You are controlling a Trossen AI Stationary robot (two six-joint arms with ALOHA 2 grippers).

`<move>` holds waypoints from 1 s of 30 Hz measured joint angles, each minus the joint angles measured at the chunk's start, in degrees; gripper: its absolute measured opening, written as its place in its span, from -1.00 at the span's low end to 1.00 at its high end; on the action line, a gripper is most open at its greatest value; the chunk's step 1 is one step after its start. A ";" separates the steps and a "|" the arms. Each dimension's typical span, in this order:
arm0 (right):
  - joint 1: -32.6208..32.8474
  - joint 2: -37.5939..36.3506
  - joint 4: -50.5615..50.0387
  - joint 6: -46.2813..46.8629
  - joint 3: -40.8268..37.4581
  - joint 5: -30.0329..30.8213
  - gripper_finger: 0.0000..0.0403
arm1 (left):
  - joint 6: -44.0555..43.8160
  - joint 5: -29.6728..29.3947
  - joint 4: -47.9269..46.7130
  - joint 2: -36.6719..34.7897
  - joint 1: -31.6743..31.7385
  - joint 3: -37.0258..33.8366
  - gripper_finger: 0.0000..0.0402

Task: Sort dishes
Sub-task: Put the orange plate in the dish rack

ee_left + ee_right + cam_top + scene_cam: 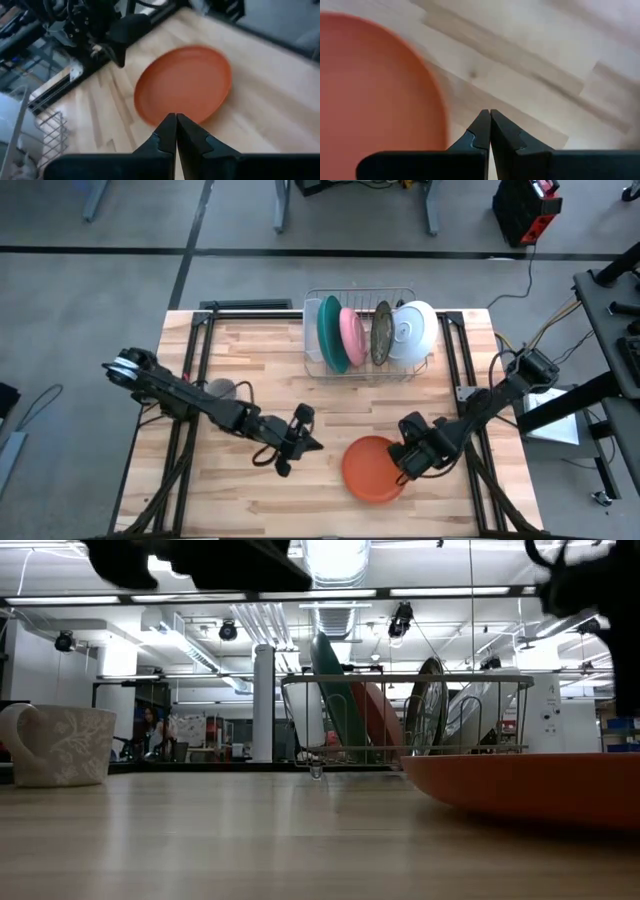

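Orange-red plate (372,469), round, shallow

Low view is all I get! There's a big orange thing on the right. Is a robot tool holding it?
Observer: No. It's a round orange-red plate lying flat on the wooden table. The right tool is shut at the plate's edge, gripping nothing.
Operator: Where's the other tool?
Observer: The left tool is shut too, left of that plate and pointing at it.
Operator: How many dishes are in the rack?
Observer: Four stand on edge in the wire dish rack: a large teal plate, a pink plate, a dark green flowered plate and a white bowl.
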 joint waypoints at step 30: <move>1.53 -7.06 47.73 -2.57 -21.33 3.95 -0.97 | 0.91 4.77 0.29 16.49 0.16 1.90 -1.00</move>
